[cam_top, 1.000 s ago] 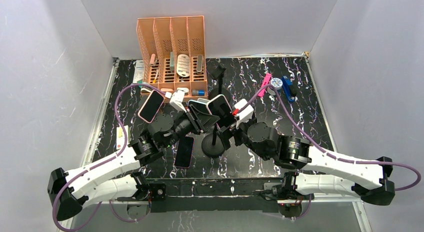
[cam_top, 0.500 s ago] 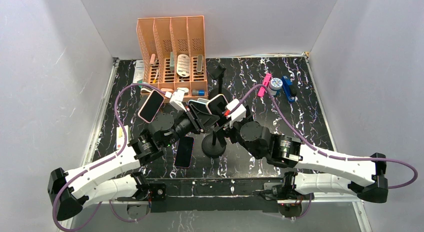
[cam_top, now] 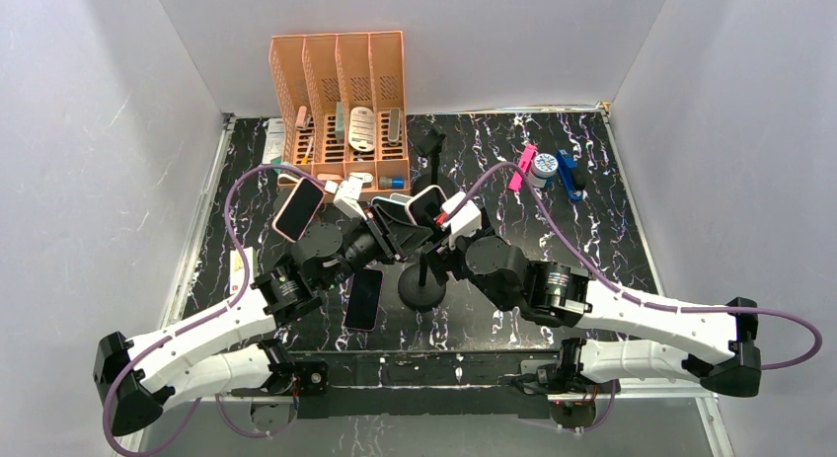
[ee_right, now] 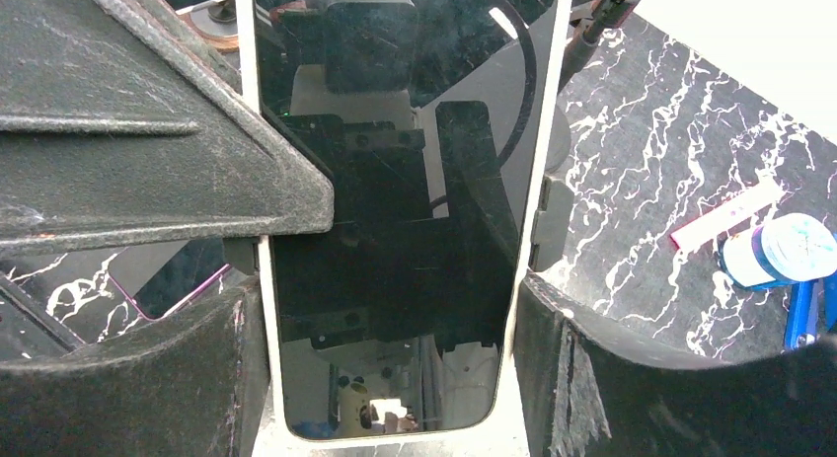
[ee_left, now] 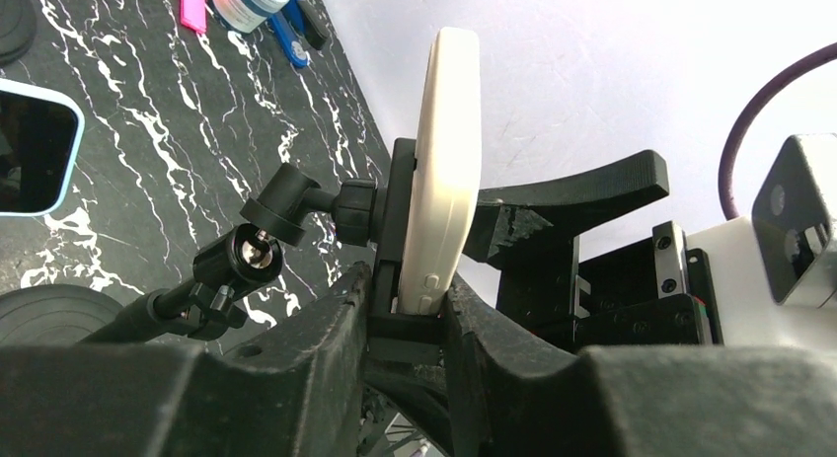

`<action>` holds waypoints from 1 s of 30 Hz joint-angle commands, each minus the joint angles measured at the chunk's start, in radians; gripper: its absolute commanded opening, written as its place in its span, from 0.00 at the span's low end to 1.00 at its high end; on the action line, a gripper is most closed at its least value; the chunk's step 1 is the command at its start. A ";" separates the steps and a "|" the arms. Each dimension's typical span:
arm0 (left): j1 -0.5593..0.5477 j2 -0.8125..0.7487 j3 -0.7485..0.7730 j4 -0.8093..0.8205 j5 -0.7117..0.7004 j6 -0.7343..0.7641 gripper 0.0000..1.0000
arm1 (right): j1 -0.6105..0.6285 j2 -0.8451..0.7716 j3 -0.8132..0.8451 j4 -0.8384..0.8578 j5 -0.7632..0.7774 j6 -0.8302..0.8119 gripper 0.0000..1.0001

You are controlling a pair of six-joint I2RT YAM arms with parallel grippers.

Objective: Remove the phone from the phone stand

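Left claw (ee_left: 407, 307) clamps the phone stand (ee_left: 296, 195) steady while right claw (ee_right: 395, 289) grips the phone (ee_left: 449, 151) by its edges to pull it free

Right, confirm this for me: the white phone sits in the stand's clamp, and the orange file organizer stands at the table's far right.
Not quite. The orange file organizer stands at the far left of the table, as the top external view shows. The white phone does sit in the stand's clamp.
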 commanded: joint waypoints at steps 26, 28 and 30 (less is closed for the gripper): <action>-0.001 -0.078 -0.077 0.071 0.148 0.097 0.52 | 0.008 0.004 0.133 -0.148 -0.102 0.134 0.21; -0.001 -0.087 -0.083 0.074 0.155 0.100 0.52 | 0.008 0.002 0.134 -0.152 -0.098 0.137 0.20; -0.001 -0.095 -0.086 0.077 0.163 0.104 0.52 | 0.007 0.002 0.135 -0.155 -0.095 0.137 0.20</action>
